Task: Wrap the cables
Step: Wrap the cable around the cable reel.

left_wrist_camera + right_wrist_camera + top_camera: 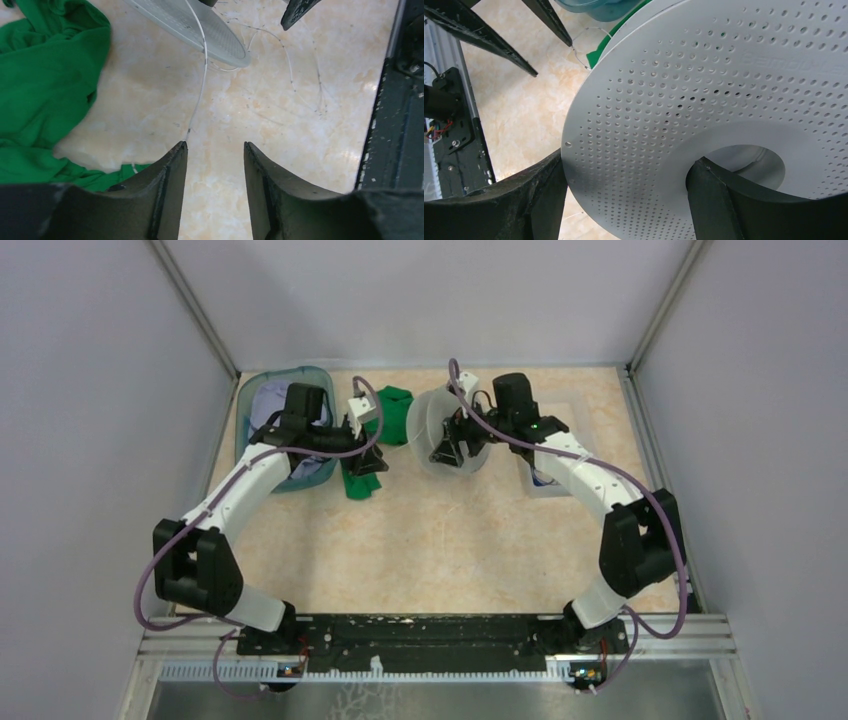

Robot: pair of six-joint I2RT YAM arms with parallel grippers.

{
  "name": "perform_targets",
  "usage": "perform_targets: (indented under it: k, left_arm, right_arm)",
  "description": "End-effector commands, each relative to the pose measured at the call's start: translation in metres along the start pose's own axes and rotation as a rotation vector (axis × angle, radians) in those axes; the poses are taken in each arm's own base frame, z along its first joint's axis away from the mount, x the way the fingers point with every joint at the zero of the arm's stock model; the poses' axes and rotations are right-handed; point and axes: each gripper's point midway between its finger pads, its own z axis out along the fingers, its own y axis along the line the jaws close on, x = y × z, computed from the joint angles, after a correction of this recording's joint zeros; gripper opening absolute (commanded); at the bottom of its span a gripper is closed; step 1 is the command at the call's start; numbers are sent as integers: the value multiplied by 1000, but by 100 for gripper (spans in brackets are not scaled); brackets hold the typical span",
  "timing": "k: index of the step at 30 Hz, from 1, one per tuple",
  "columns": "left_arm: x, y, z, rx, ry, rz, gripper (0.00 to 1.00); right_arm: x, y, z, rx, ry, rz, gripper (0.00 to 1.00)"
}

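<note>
Left arm (240, 485): base bolted at the near edge, elbow folded out to the left, white forearm reaching forward and inward. Left gripper (366, 462): angled downward, its two dark fingers (170, 190) parted with a plain gap between them, nothing clamped. Right arm (585, 472): mirrored pose, elbow out to the right, forearm reaching forward and inward, green light lit near the wrist. Right gripper (448, 448): jaws wide, one finger outside the rim of a spool (724, 75), the other through its centre hole, clamping that side plate.
</note>
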Motion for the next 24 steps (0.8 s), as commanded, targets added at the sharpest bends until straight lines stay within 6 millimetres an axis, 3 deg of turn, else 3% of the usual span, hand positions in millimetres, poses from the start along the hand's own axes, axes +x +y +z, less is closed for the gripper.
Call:
perform_targets:
  k: [1, 8, 11, 14, 20, 24]
  left_arm:
    - [-9, 9, -4, -31, -36, 193, 48]
    - [-5, 10, 1, -19, -40, 211, 25]
    - [-8, 9, 2, -13, -57, 213, 21]
    - [-10, 10, 3, -14, -73, 220, 21]
    - [-13, 16, 6, -30, -86, 247, 33]
    - [-13, 17, 8, -32, -85, 270, 34]
  right_arm:
    - [-56, 9, -14, -29, -131, -85, 0]
    - [-62, 10, -15, -41, -146, -58, 0]
    - [-63, 11, -15, -49, -149, -44, 0]
    - [-64, 12, -15, -58, -150, -33, 0]
    - [-63, 14, -15, -69, -147, -21, 0]
    - [-62, 14, -14, -73, -146, -17, 0]
